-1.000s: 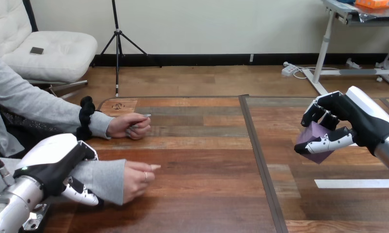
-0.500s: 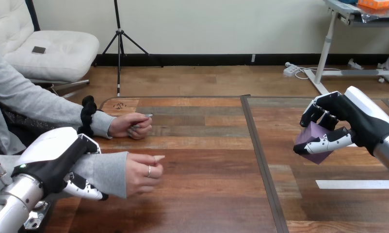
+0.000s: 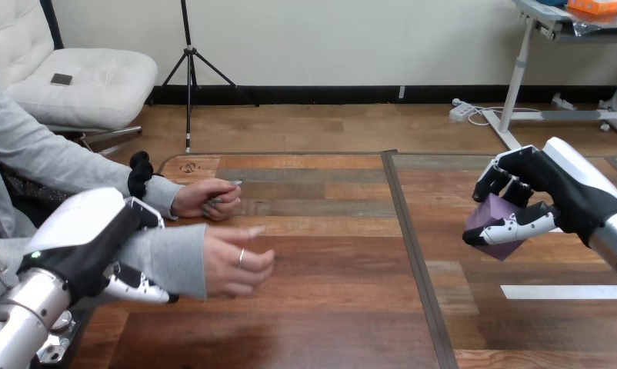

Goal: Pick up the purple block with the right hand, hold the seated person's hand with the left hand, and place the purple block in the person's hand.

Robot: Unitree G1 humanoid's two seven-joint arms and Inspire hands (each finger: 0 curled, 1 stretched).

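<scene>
The purple block [image 3: 491,227] hangs above the right half of the table, pinched between the thumb and curled fingers of my right hand [image 3: 555,196]. At the left, my left hand [image 3: 90,246] is curled round the grey-sleeved forearm [image 3: 163,257] of the person, with its thumb under the sleeve. That person's nearer hand [image 3: 236,261] is lifted over the table, palm down and loosely curled. The person's other hand [image 3: 207,198] rests further back on the table as a loose fist.
A dark seam [image 3: 413,254] runs front to back through the wooden table. A strip of white tape [image 3: 567,292] lies on the table at the right, below my right hand.
My left hand has moved right and forward with the person's forearm, so their nearer hand now reaches further over the table. My right hand with the block has barely shifted.
</scene>
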